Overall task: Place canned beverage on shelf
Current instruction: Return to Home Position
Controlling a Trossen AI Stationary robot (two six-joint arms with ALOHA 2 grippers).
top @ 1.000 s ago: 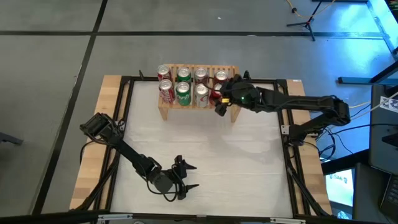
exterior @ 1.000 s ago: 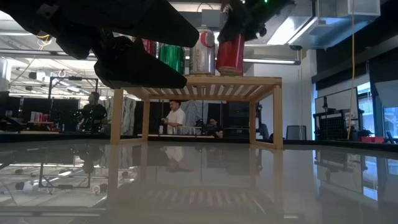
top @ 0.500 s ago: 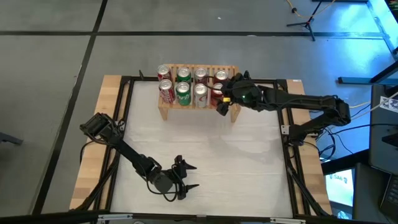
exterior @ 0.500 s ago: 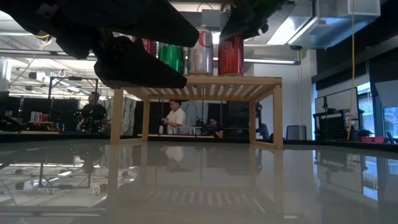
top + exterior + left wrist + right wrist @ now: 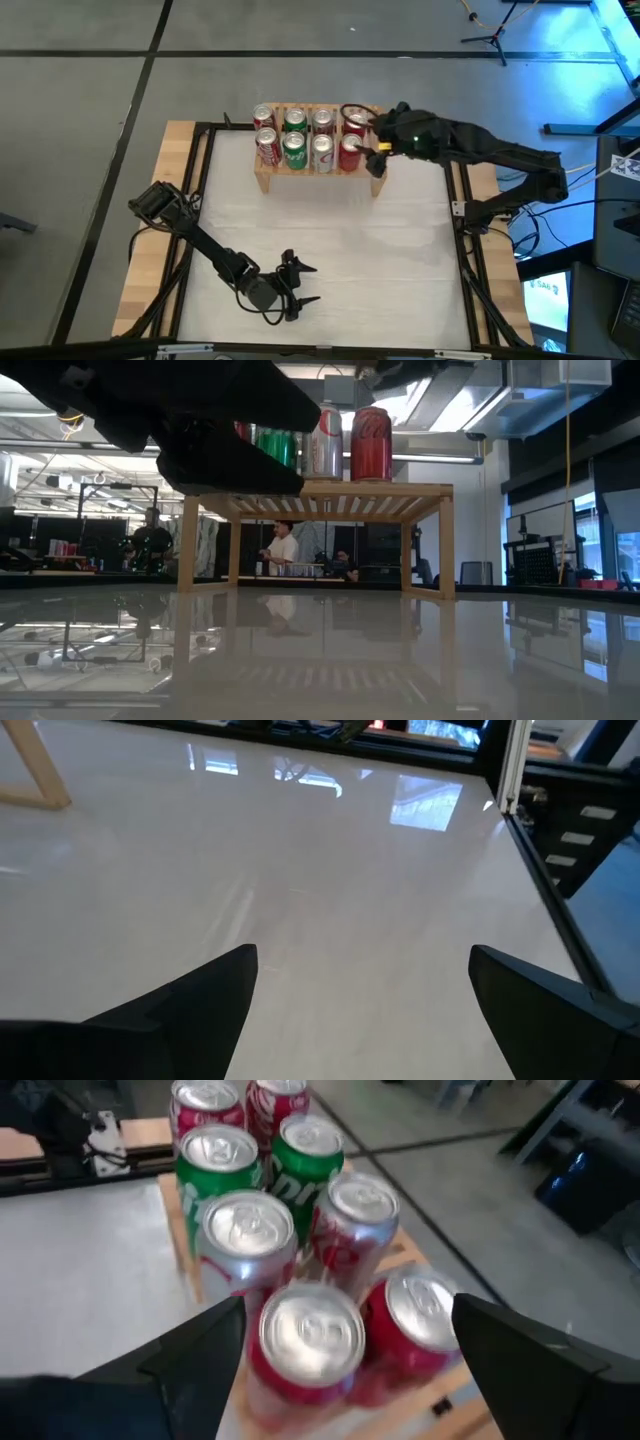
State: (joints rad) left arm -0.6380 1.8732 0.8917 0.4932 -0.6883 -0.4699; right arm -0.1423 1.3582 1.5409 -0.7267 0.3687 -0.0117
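Low view: the left arm (image 5: 200,410) covered the left-hand cans on the shelf (image 5: 330,488); only slivers of a red can (image 5: 241,431) and a green can (image 5: 278,446) showed. The right arm (image 5: 400,368) was cut off by the top edge.
Right wrist view: the nearest red can (image 5: 308,1335) was blurred, its label unreadable.
Left wrist view: a shelf leg (image 5: 35,765) was cropped at the corner.
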